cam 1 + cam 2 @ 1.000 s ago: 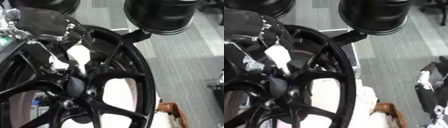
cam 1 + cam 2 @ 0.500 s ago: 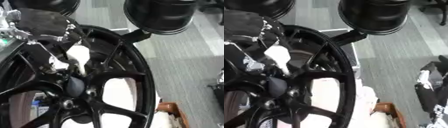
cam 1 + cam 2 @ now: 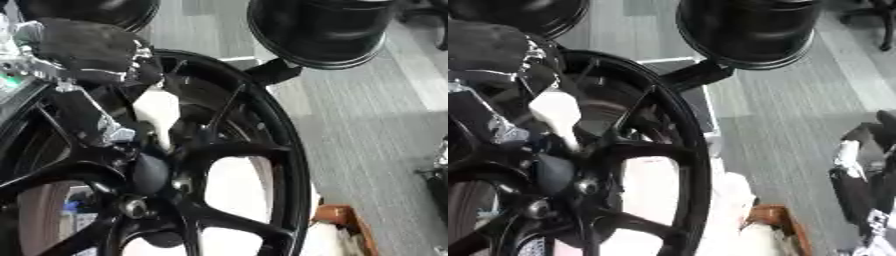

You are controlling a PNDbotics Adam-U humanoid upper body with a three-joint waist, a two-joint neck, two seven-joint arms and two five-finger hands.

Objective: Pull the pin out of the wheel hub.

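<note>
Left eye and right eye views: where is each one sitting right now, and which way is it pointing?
Left eye view: in the head, looking down at the black wheel and its hub; the left hand shows upper left, above a white pin-like piece.
Right eye view: beside it, facing the same way; a dark limb shows at the right edge, too unclear to identify.
Shared: wheel, hub, left hand, grey floor.

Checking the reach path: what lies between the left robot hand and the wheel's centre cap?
In the left eye view, a white pin runs from the left robot hand toward the centre cap.
</note>
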